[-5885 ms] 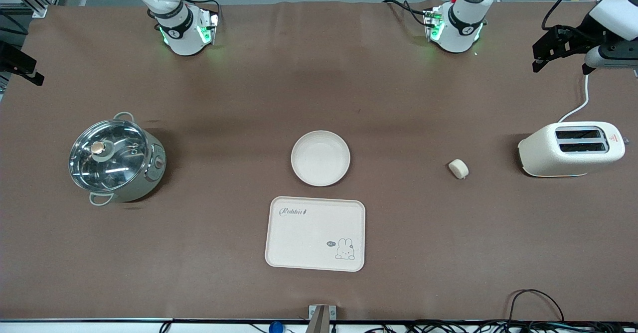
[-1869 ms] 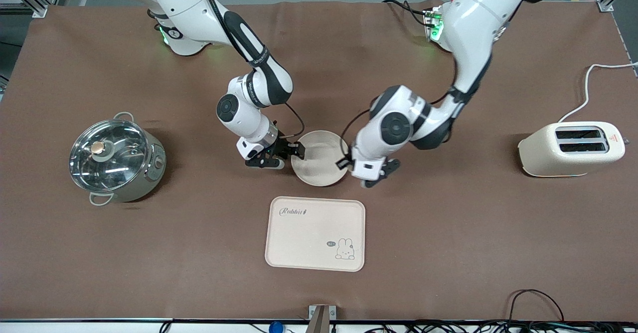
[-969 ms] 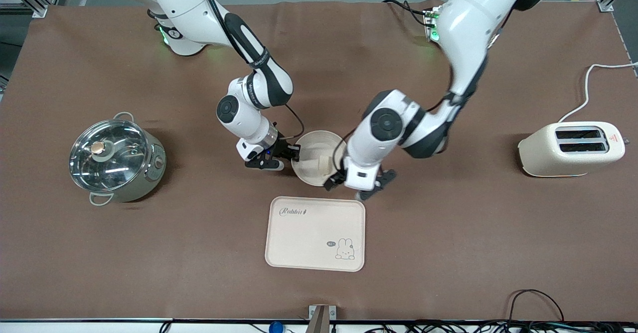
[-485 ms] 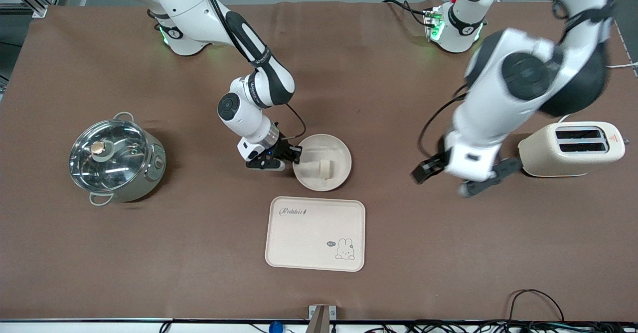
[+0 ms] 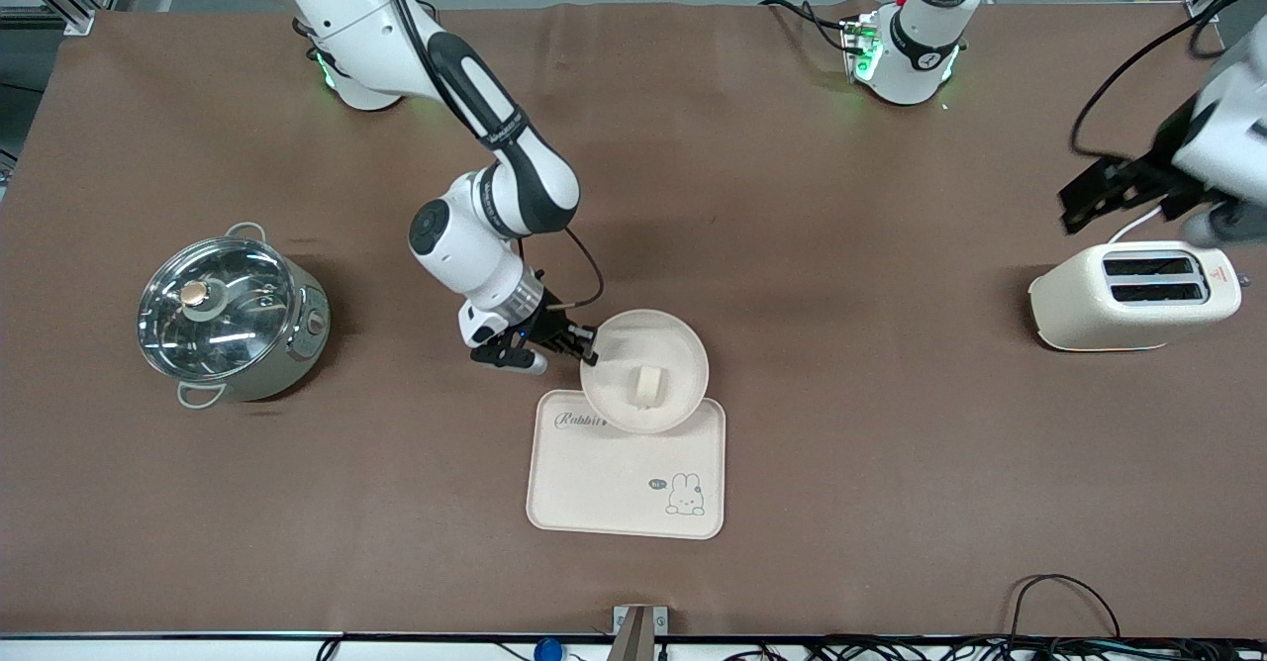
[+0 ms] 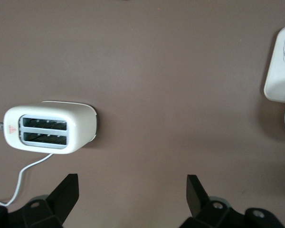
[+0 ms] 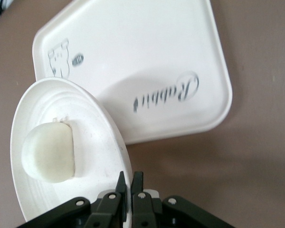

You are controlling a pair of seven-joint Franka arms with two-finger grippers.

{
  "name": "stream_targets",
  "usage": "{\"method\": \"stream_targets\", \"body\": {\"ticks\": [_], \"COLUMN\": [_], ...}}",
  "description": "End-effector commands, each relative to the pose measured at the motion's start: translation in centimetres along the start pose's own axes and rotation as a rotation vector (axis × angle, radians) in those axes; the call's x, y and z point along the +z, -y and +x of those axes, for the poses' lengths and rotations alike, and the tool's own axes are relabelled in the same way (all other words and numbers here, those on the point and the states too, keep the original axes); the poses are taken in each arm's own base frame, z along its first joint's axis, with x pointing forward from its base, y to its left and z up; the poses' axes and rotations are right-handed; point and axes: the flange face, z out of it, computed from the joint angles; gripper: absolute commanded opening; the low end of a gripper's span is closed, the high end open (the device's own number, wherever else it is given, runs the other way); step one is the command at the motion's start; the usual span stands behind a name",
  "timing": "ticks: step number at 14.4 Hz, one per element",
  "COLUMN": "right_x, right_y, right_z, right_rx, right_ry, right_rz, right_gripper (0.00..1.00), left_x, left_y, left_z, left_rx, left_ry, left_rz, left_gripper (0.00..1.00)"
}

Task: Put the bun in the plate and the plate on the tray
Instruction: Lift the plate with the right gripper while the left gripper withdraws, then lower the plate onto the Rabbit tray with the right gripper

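Note:
The cream-white plate (image 5: 673,356) hangs in the air, partly over the tray's edge nearest the robots, with the small cream bun (image 5: 647,385) lying in it. My right gripper (image 5: 586,343) is shut on the plate's rim on the side toward the right arm's end. In the right wrist view the plate (image 7: 90,142), the bun (image 7: 48,152) and the tray (image 7: 133,61) with its "Rabbit" script show, and my right gripper (image 7: 129,183) pinches the rim. The tray (image 5: 614,488) lies flat on the table. My left gripper (image 5: 1119,191) is open and empty, raised above the toaster.
A white toaster (image 5: 1133,295) with its cord stands at the left arm's end; it also shows in the left wrist view (image 6: 50,127). A steel pot with a glass lid (image 5: 230,317) stands at the right arm's end. Brown cloth covers the table.
My right gripper lifted the plate with the bun and carried it toward the tray, now overlapping its edge. My left arm pulled away from the plate, up over the toaster.

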Motion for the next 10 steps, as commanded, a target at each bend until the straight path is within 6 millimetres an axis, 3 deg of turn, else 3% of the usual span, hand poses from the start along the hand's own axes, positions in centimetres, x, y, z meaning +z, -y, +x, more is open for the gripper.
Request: {"method": "stream_targets", "body": {"ticks": [1,5,6,10], "right_x": [2.5,6.0,6.4,7.1], "right_y": [0.6,0.1,0.2,-2.4], "right_z": [2.1,3.5,4.0,7.4], "right_rx": [0.094,0.197,0.222,0.248], "right_ry": [-0.013,-0.032,-0.038,-0.068], "right_rz": [0.037,0.05,0.057,0.056], "right_gripper": [0.01,0.01,0.01,0.01], "left_x": [-1.7,-1.5,-1.6,-1.3], "left_y": [-0.6,0.2,0.4,0.2], "left_z": [-4.7,-7.5,-7.7,-7.0], "left_rx": [0.053,0.043,0.036,0.034], "left_ry": [0.032,0.059,0.06,0.05], "left_rz": [-0.003,-0.058,-0.081,-0.085], "left_gripper": [1.0,1.0,1.0,1.0]}}
